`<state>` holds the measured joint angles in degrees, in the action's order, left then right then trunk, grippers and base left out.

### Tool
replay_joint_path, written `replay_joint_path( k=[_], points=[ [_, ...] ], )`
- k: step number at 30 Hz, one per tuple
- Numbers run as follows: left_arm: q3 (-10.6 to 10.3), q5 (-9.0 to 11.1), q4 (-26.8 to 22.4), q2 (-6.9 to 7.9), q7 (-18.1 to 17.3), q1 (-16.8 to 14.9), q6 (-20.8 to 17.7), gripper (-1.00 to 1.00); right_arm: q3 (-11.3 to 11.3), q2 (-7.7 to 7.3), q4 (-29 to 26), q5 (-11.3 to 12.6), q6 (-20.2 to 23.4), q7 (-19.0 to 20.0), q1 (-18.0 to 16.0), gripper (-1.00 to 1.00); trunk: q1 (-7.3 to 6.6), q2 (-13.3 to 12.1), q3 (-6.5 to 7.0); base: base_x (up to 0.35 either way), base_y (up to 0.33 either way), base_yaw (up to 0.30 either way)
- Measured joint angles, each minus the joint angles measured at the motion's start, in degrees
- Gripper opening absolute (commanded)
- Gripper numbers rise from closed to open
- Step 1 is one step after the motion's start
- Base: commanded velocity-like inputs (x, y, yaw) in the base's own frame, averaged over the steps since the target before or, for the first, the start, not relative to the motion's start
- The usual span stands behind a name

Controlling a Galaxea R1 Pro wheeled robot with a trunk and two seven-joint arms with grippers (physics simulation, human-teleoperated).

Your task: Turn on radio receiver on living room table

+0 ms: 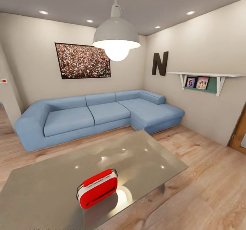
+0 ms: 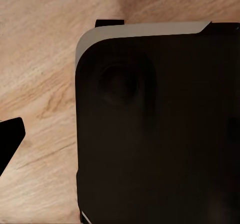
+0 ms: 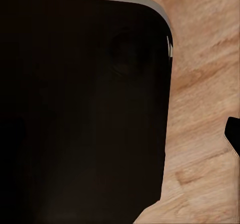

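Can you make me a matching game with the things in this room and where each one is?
Things:
1. small bright red radio receiver
2. blue corner sofa
3. white dome ceiling lamp
4. dark letter N

Places:
A. hanging above the table
B. on the wall near the white shelf
C. on the glossy grey table
D. against the wall under the crowd picture

Pairs: 1-C, 2-D, 3-A, 4-B

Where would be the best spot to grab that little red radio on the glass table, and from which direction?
Probably across the narrow body of the radio receiver, coming from above. It stands upright near the near edge of the table, its broad red face toward the camera, with open tabletop around it. A thin wire handle seems to run along its top, too slight to judge as a hold.
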<state>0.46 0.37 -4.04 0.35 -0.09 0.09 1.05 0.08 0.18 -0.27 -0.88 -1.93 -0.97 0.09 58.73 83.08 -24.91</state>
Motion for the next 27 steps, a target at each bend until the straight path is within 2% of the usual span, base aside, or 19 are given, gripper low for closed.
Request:
replay_joint_path(
  k=[6, 13, 27],
  points=[
    [-0.02, -0.01, 0.00, 0.00, 0.00, 0.00, 0.00, 1.00, -0.03, -0.03, 0.00, 0.00, 0.01, 0.00, 0.00, 1.00, 0.00, 0.00, 0.00, 0.000, 0.000, 0.250],
    [-0.02, -0.02, 0.00, -0.08, -0.02, 0.00, 0.00, 1.00, 0.00, -0.07, 0.00, 0.00, 0.05, 0.00, 0.00, 1.00, 0.00, 0.00, 0.00, 0.034, -0.002, 0.044],
    [-0.02, -0.02, 0.03, 0.00, 0.00, 0.00, 0.00, 1.00, -0.04, -0.04, 0.00, 0.00, 0.08, 0.00, 0.00, 1.00, 0.00, 0.00, 0.00, 0.291, -0.086, 0.001]
  ],
)
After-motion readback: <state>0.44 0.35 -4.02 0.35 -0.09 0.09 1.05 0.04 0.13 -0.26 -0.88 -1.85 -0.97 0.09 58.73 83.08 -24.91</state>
